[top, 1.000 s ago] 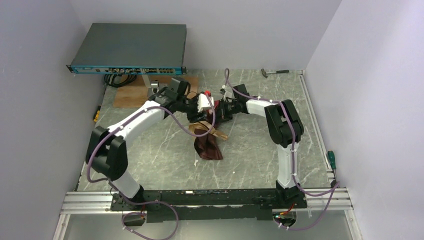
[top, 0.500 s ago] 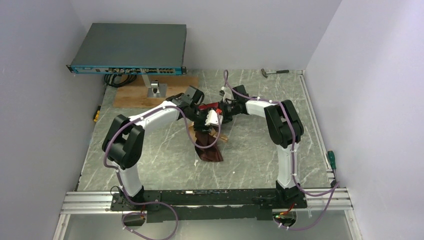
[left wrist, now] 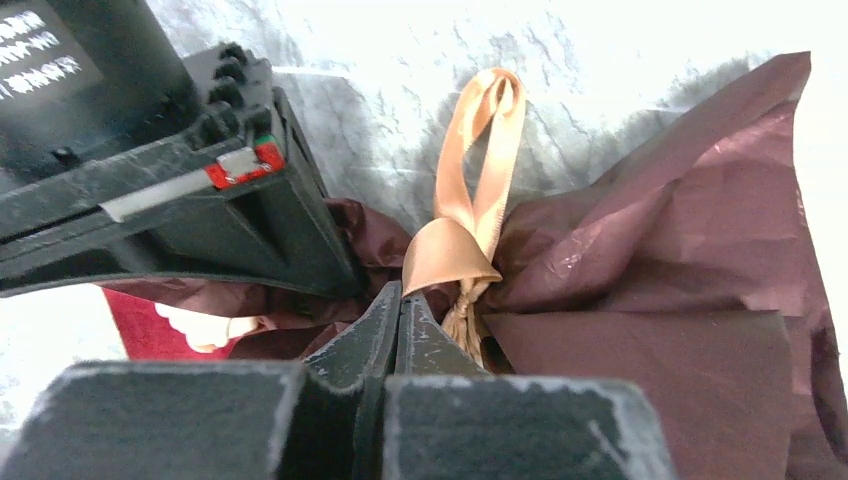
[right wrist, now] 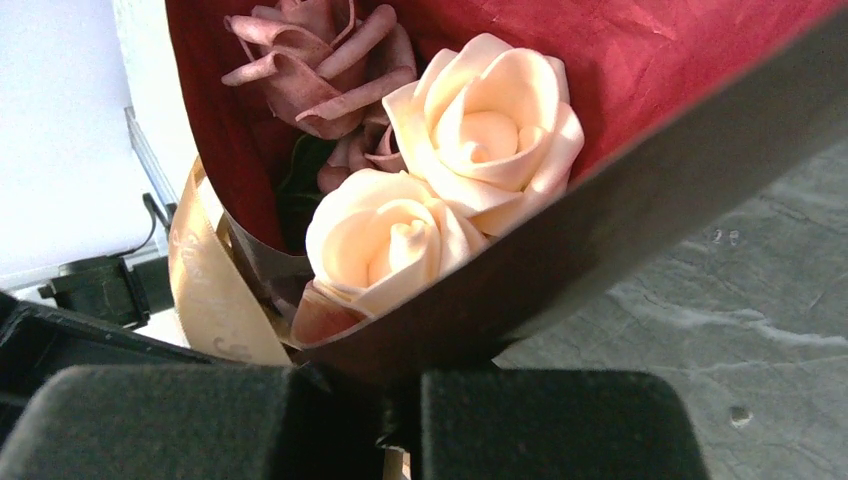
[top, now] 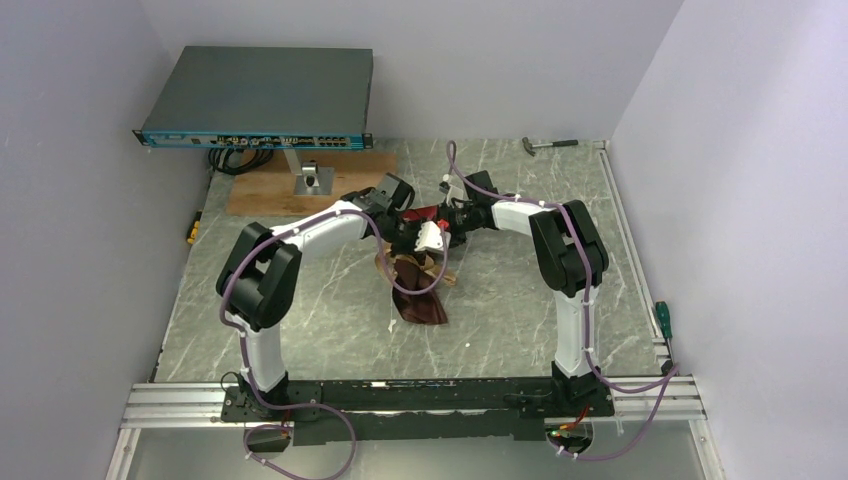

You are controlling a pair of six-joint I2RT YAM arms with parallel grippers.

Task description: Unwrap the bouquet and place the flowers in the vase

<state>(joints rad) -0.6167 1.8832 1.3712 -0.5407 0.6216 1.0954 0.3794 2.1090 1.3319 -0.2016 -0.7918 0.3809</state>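
Found the bouquet (top: 418, 300) on the table (top: 320, 320), its rose end between both grippers and its other end trailing back from them toward the arm bases. Counted three open roses (right wrist: 490, 120) just ahead of the right gripper (right wrist: 400, 405): two cream and one dusky pink, with what looked like a fourth pinkish bud half hidden lower down. Saw that gripper clenched on the dark edge of the red paper (right wrist: 700, 50), the sheet running down into the slit between its pads. Noted one tan ribbon (left wrist: 470, 190) knotted round the neck, its single loop standing straight ahead of the left gripper (left wrist: 398, 305). Found the left gripper pressed tight together, tips right at the knot; could not tell whether any ribbon was caught between them. Made out faint lettering along the ribbon in the right wrist view, too blurred to read. Spotted white print on the black housing left of the left gripper's tips, cut off and unreadable, plus one small red-and-silver tag. Farther out, counted one switch (top: 258, 95) on a stand well beyond the left gripper, with a row of ports on its blue face and no legible marking. Counted also one board (top: 265, 192) under it, one hammer (top: 550, 145) beyond the right gripper at the far edge, and one green-handled screwdriver (top: 661, 318) far out to that gripper's right.
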